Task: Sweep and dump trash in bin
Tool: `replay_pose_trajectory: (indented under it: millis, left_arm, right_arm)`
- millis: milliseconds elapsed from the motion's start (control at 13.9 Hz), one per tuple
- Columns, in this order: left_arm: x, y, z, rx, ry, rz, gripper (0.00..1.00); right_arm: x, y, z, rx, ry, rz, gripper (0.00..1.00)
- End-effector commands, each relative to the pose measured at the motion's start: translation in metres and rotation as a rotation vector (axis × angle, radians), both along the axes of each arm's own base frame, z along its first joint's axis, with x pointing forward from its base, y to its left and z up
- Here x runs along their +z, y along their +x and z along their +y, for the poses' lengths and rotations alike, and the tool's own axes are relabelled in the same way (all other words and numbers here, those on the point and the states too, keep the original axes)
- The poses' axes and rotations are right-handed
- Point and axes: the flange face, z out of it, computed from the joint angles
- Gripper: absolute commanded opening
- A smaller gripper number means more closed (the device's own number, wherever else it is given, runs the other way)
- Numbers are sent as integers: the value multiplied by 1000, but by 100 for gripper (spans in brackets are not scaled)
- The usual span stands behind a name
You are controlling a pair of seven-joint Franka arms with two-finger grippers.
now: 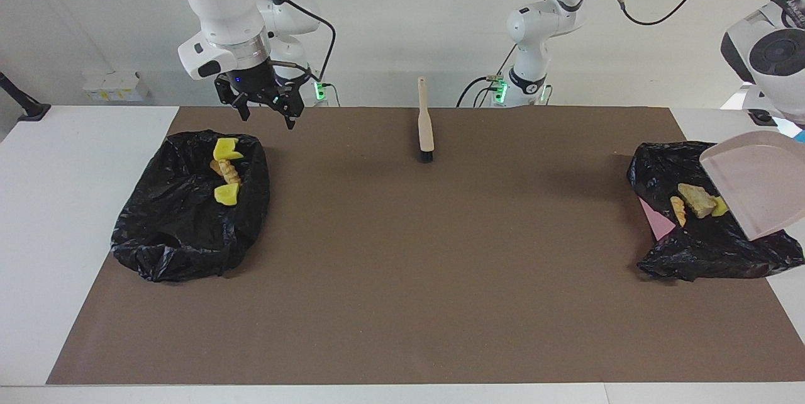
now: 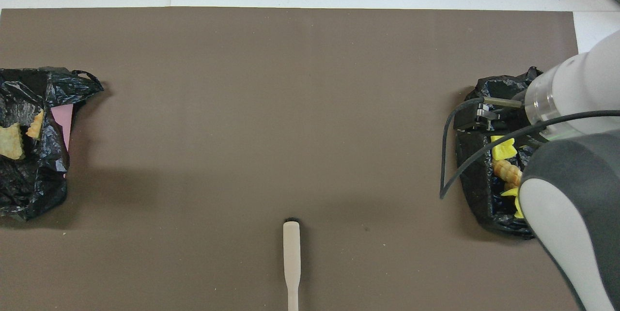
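A beige dustpan (image 1: 758,184) hangs steeply tilted over the black bin bag (image 1: 710,246) at the left arm's end. Its handle and my left gripper run off the frame. Two tan trash chunks (image 1: 696,199) and a yellow one (image 1: 719,206) lie in that bag below the pan's lip. My right gripper (image 1: 266,117) hangs open and holds nothing, over the mat by the second black bag (image 1: 182,228). That bag holds yellow trash chunks (image 1: 226,149) and a tan one (image 1: 225,171). From overhead, the right arm covers part of that bag (image 2: 477,180).
A wooden brush (image 1: 426,124) lies on the brown mat (image 1: 402,265) near the robots' edge, bristles pointing away from them; the overhead view shows it too (image 2: 291,257). A pink sheet (image 1: 654,221) sticks out of the bag at the left arm's end.
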Motion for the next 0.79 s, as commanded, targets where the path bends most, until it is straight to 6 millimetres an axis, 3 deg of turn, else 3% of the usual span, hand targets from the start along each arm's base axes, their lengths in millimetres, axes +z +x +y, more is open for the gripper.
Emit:
replay_pose_trajectory:
  millis: [0,289,721]
  left_arm:
    - [11,-5,-38,9,-63,3,0]
    - [5,-8,-103,49,-180,4,0]
    - [-10,-21,-163,259,-408,-76,0]
  right_arm:
    - [4,4,-14,44,1,1,100]
    - [5,5,-33,57,6,9,100]
    - [5,2,-40,62,5,19,100]
